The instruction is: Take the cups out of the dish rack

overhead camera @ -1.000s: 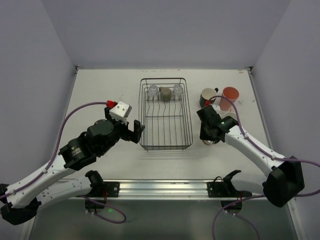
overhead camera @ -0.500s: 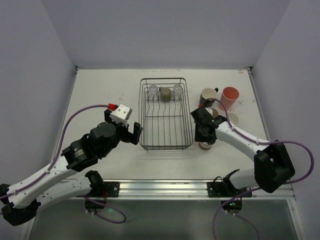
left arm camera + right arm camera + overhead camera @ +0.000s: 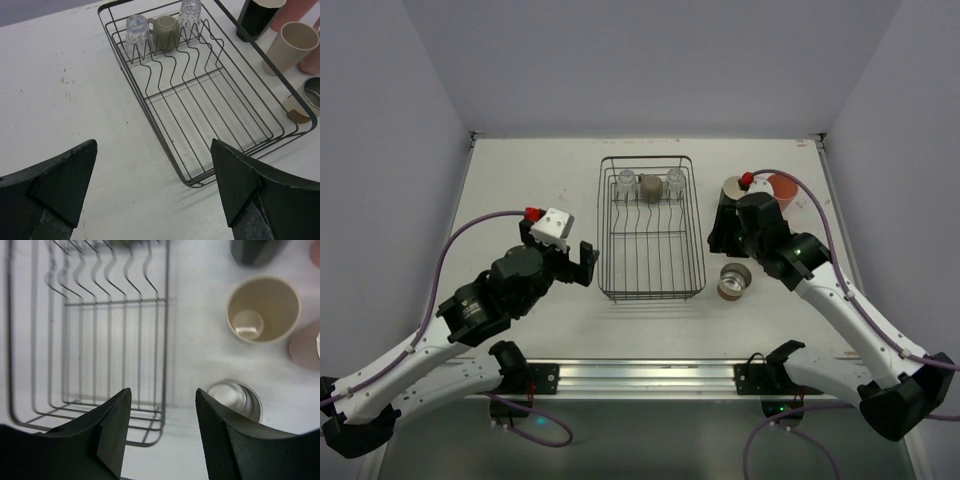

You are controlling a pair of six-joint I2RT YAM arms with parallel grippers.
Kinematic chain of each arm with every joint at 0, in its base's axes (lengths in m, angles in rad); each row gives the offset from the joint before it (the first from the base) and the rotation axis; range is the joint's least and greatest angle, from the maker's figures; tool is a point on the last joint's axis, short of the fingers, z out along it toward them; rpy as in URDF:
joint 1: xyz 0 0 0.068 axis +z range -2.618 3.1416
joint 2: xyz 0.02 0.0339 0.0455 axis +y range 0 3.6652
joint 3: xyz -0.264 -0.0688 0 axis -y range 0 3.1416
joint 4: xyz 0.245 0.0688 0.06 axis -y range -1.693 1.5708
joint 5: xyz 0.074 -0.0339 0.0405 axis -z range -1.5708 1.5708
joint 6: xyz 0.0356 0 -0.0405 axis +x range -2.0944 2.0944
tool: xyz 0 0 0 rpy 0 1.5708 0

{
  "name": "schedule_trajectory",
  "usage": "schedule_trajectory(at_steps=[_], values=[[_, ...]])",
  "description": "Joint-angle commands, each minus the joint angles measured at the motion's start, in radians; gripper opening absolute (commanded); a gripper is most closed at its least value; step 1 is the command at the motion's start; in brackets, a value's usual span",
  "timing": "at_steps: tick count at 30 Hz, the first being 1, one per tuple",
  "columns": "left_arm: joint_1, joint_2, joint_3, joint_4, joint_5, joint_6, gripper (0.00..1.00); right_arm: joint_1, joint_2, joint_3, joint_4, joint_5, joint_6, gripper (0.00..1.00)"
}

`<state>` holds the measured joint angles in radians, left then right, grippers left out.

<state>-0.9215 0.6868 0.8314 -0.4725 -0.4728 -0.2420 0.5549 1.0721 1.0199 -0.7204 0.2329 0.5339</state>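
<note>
Presently: my left pincer [image 3: 152, 185], released, holding nothing. Dish rack [image 3: 200, 90], directly ahead of it on the table [image 3: 60, 100]. Two clear glasses [image 3: 136, 27] and a grey-brown cup [image 3: 165, 31] stand at the rack's end farthest from that pincer. My right pincer [image 3: 162, 430], released and empty, hangs above a rack corner. Shiny-lined cup [image 3: 235, 397], just beside one finger. Beige cup [image 3: 262, 307], ahead. Black mug [image 3: 252, 250], beyond that. Pink tumbler [image 3: 305, 347], off to the side.

White table [image 3: 520, 180] bears the dish rack [image 3: 650, 250]; beside it stand beige cup [image 3: 262, 309], shiny-lined cup [image 3: 734, 281], black mug [image 3: 257, 17], pink tumblers [image 3: 299, 12]
</note>
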Motion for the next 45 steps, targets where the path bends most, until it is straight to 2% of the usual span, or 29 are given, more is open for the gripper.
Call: schedule_trajectory(at_steps=[1,4,6,9,15,19,21,24,31,45], values=[[0.021,-0.013,-0.014,0.054,-0.018,0.010,1.00,0.000,-0.020,0.084,0.151,-0.113,-0.075,0.57],[0.033,-0.007,-0.021,0.058,-0.020,0.009,1.00,0.002,0.089,0.169,0.242,-0.191,-0.113,0.57],[0.036,-0.003,-0.025,0.058,-0.023,0.007,1.00,0.002,0.209,0.232,0.260,-0.191,-0.136,0.57],[0.039,0.002,-0.031,0.060,-0.033,0.004,1.00,0.002,0.374,0.414,0.268,-0.164,-0.181,0.54],[0.065,0.020,-0.037,0.078,-0.027,0.006,1.00,0.002,0.665,0.704,0.182,0.009,-0.253,0.47],[0.095,0.026,-0.038,0.092,0.002,0.004,1.00,0.000,0.874,0.865,0.119,0.112,-0.256,0.47],[0.118,0.033,-0.041,0.101,0.022,0.004,1.00,-0.001,0.929,0.946,0.096,0.153,-0.253,0.50],[0.141,0.040,-0.041,0.109,0.060,0.003,1.00,-0.003,1.002,0.993,0.091,0.192,-0.238,0.51],[0.154,0.045,-0.044,0.115,0.100,0.006,1.00,-0.021,1.071,0.990,0.119,0.256,-0.207,0.54],[0.159,0.026,-0.046,0.121,0.125,0.007,1.00,-0.058,1.146,0.959,0.182,0.206,-0.164,0.59]])
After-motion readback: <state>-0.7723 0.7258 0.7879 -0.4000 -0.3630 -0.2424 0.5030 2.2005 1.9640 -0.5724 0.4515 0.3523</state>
